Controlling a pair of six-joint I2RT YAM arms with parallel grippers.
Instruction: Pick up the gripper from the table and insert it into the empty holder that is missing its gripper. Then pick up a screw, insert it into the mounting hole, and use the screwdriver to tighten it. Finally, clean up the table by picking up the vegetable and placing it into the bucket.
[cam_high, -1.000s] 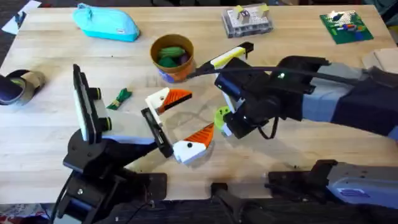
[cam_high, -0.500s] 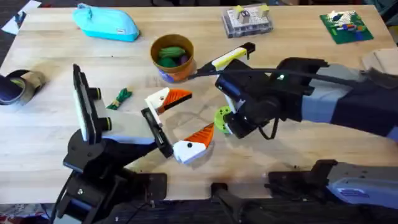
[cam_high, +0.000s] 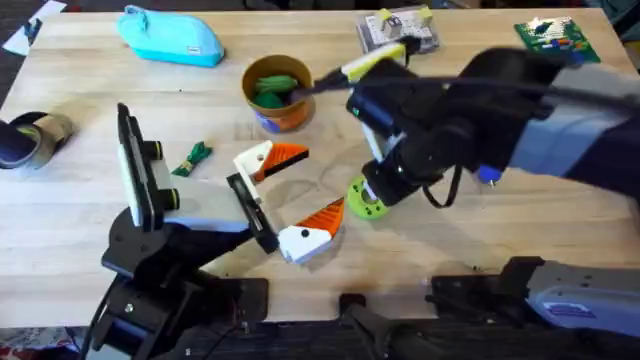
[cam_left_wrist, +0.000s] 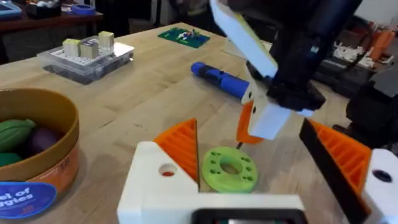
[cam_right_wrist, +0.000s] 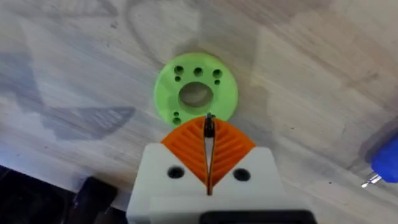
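Overhead: right hand (cam_right_wrist: 208, 134) pinching tiny dark screw above green disc (cam_right_wrist: 196, 93); left hand state unclear.

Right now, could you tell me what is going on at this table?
The right arm's end effector hangs just above the lime-green round plastic disc with holes, its orange ribbed pads pinched on what looks like a small dark screw. The left arm's end effector rests open beside the disc, holding nothing. The blue pen-shaped screwdriver lies on the wooden table, untouched. The small dark-green leafy toy vegetable is not yet in the round orange-brown bucket.
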